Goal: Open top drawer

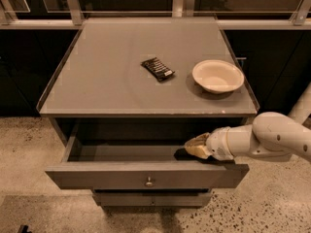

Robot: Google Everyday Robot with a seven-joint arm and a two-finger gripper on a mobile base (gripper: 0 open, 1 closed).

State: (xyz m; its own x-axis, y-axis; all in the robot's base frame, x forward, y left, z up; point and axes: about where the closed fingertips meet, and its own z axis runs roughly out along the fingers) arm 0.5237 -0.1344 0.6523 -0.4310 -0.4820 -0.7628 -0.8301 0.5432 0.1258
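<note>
The top drawer (107,175) is a wide grey drawer with a small round metal knob (149,181) at its centre. It stands pulled out from the grey cabinet, its dark inside showing. My gripper (190,148) reaches in from the right on a white arm (272,140). Its tan tip sits just behind the drawer front's upper edge, right of centre, inside the open drawer.
A dark snack bar (157,68) and a white bowl (217,75) lie on the cabinet top (97,72). A lower drawer front (150,198) shows beneath. Speckled floor lies around. Dark cabinets and a railing run behind.
</note>
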